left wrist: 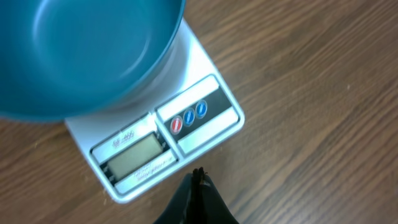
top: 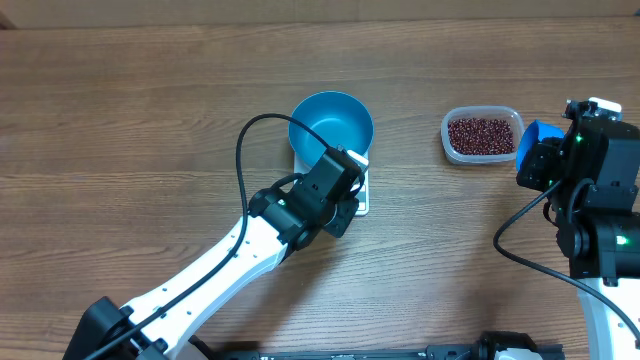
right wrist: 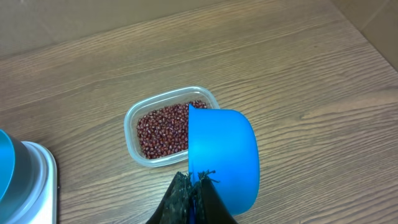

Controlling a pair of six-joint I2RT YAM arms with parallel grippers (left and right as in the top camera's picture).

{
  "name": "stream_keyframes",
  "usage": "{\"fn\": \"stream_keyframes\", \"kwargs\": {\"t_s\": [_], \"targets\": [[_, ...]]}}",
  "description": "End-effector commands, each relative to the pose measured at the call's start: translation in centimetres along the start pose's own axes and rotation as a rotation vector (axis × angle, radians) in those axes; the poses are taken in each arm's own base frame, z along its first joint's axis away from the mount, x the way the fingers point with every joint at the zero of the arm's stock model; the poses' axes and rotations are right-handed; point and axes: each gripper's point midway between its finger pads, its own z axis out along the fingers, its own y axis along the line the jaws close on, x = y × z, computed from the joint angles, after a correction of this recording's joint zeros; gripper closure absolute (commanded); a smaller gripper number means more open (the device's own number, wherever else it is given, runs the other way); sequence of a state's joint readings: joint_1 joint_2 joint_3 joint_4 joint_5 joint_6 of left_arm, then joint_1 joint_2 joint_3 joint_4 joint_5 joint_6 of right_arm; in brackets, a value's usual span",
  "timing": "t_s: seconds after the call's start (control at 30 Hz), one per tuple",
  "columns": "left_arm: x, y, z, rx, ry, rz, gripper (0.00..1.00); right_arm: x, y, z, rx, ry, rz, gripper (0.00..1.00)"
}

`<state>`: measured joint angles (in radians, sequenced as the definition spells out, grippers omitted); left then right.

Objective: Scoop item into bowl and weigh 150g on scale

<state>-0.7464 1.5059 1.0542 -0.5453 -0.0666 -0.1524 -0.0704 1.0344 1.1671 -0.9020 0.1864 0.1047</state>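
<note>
Blue bowl (top: 331,122) sits empty on the scale (left wrist: 205,87); the beans (right wrist: 163,127) lie in the tub (right wrist: 130,124) at its 3 o'clock. My right tool (right wrist: 194,179) clamps the scoop (right wrist: 222,152): I should dip deep, then lift level. My left tool (left wrist: 198,176), closed and empty, hovers by the buttons (left wrist: 189,117).

Your left arm (top: 230,255) reaches diagonally in from the near left corner. Your left gripper (left wrist: 198,175) points down, fingers pressed together on nothing. Your right arm (top: 600,200) stands at the right edge, and your right gripper (right wrist: 194,180) has its fingers clamped on a blue scoop (right wrist: 224,155).
</note>
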Motion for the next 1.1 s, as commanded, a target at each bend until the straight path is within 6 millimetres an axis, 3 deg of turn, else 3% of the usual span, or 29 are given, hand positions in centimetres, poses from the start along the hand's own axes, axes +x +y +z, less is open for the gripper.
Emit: {"fn": "stream_keyframes", "kwargs": {"t_s": [0.0,0.23,0.57,0.73,1.07], "targets": [[0.6,-0.4,1.8,0.013,0.029,0.030,0.96,-1.4,0.1,-0.8,-0.009,-0.040,0.008,0.96],[1.2,-0.6,5.9,0.011,0.060,0.128,0.96,-1.4,0.1,-0.8,-0.010,-0.042,0.008,0.96],[-0.5,-1.2,6.3,0.037,-0.010,0.133,0.96,-1.3,0.1,-0.4,-0.008,-0.030,0.006,0.96],[0.6,-1.2,7.8,0.034,0.027,0.146,0.96,-1.2,0.2,-0.2,-0.006,-0.022,0.005,0.96],[2.4,-0.5,7.9,0.016,0.087,0.208,0.96,-1.1,0.2,-0.1,-0.006,-0.021,0.004,0.96]]}}
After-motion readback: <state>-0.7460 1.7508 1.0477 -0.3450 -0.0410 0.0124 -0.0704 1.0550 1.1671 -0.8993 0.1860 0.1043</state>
